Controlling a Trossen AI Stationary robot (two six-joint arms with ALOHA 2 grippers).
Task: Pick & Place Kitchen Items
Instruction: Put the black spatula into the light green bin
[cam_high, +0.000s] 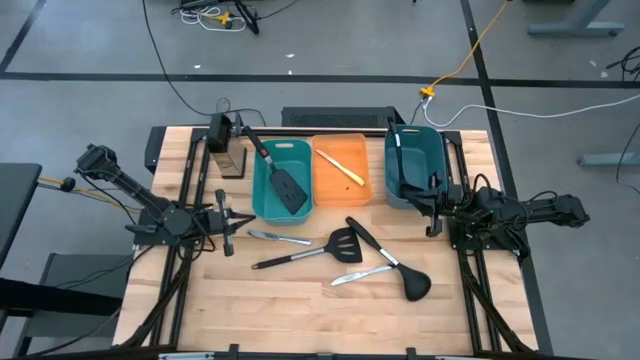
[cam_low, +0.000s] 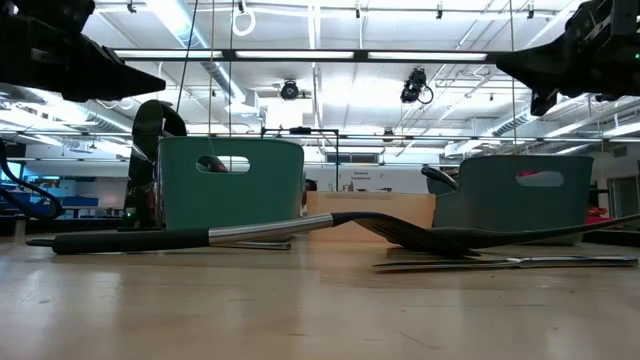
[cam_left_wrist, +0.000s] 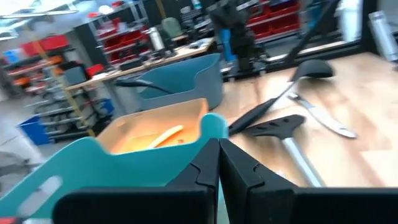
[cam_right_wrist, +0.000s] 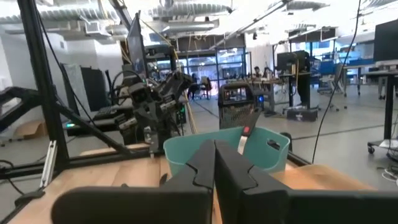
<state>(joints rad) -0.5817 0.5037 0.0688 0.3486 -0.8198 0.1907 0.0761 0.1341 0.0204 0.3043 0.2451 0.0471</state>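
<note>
Along the far edge of the table (cam_high: 200, 300) we see three bins in a row: a teal bin (cam_high: 282, 180) holding a black spatula (cam_high: 280, 176), an orange bin (cam_high: 341, 170) with a cream-handled knife (cam_high: 341, 167), and a darker teal bin (cam_high: 414, 165) nearest the right edge with a dark utensil (cam_high: 398, 152) in it. In front of them, mid-table, lie a slotted spatula (cam_high: 310, 251), a black ladle (cam_high: 392, 262) and two silver knives (cam_high: 279, 238) (cam_high: 361, 274).

The left hand (cam_high: 226, 219) waits near the left edge, the right hand (cam_high: 432, 207) near the right edge beside the dark teal bin. From above we cannot tell how their fingers stand; only the wrist views show each pair of fingers (cam_left_wrist: 205, 171) (cam_right_wrist: 205, 168) pressed together with nothing between them.

The low view alone shows that the slotted spatula's neck rises off the table.
</note>
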